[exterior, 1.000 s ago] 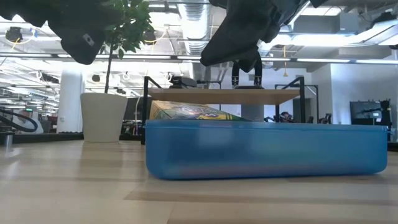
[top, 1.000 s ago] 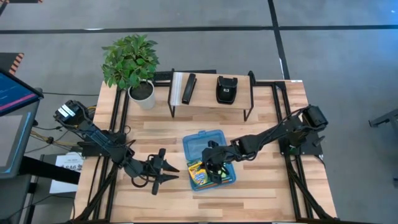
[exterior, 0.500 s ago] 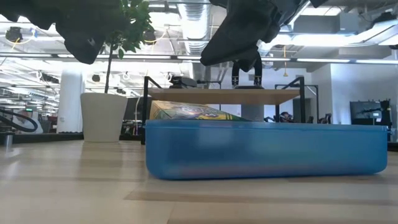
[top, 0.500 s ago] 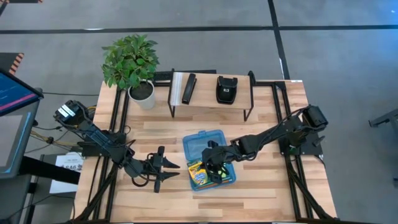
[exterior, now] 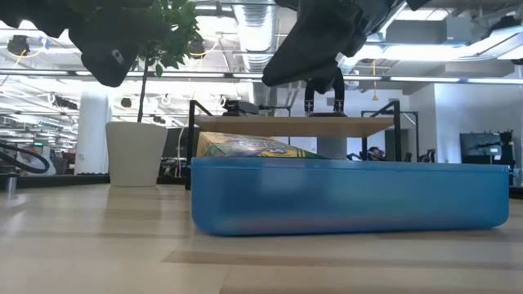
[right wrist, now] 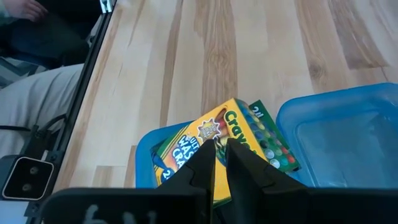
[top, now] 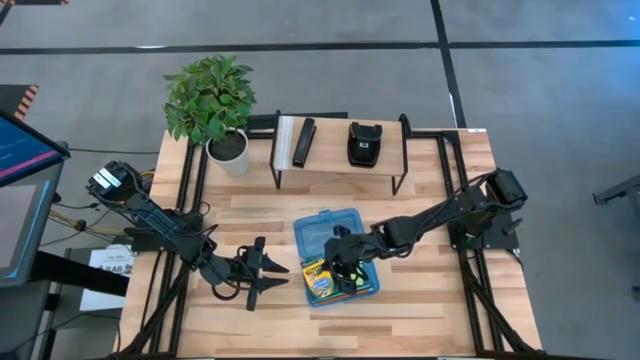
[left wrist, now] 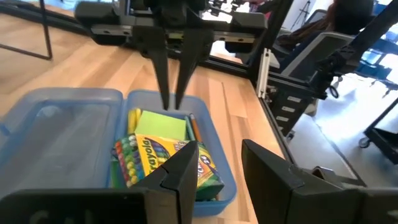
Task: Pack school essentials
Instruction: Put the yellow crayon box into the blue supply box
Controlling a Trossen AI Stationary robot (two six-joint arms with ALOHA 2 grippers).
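Note:
The blue translucent case (top: 335, 240) lies open on the table's middle, lid (left wrist: 56, 134) flat beside the base. In the base lie the yellow-green crayon box (left wrist: 165, 162), the lime-green sticky-note pad (left wrist: 160, 124) and an orange pencil (left wrist: 194, 129). My right gripper (left wrist: 173, 107) points down into the base, fingers drawn nearly together, nothing showing between them. In its wrist view the crayon box (right wrist: 205, 134) sits right beyond the fingertips. My left gripper (top: 268, 275) hovers open, left of the case. Scissors and eraser are not in view. My right gripper comes from above, pointing down into the case's base by the sticky-note pad's far edge (left wrist: 163, 114). Whether its fingertips (left wrist: 166, 102) touch the pad or the crayon box, I cannot tell.
A black-legged shelf (top: 340, 160) stands at the far side, bearing a black bar (top: 303, 142) and a black hole punch. A potted plant (top: 228, 150) sits at the far left. Bare wood lies near and right of the case. A person's leg (right wrist: 37, 93) shows beyond the table.

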